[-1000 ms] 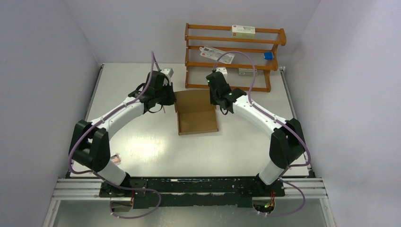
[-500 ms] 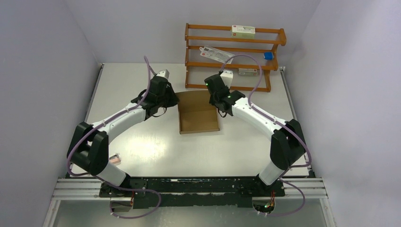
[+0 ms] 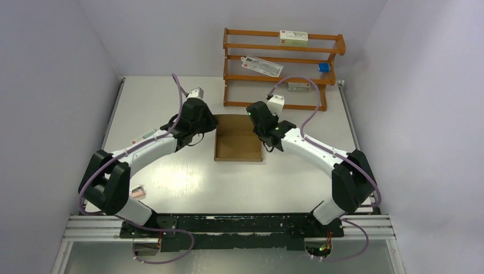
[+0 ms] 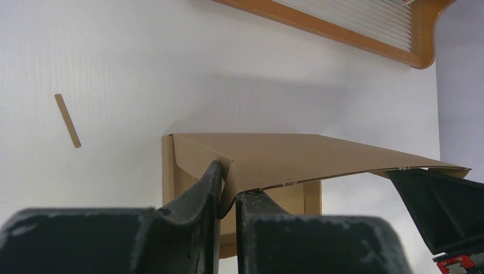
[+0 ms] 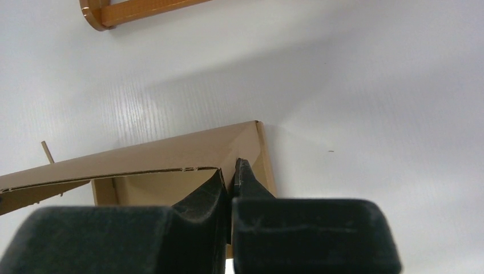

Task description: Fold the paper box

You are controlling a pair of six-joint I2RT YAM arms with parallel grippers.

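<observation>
Box [image 3: 238,145] on table [image 3: 171,103], just in front of the rack [image 3: 282,68] — lid [image 4: 297,157] half over the tray, an arm at each side.
Lid is hinged on the rack side and slants up over the tray, free edge away from the rack, not down yet. Left gripper [image 4: 227,188] is at the lid corner further from the rack's blue item: fingers narrow, cardboard edge pinched between them. Right gripper [image 5: 230,174] is at the opposite lid corner: fingers pressed together — can't tell if cardboard sits between them. Tray lies flat on the table, side walls up. Thin cardboard strip [image 4: 67,120] lies loose in front of the rack, left of the box, apart from it.
</observation>
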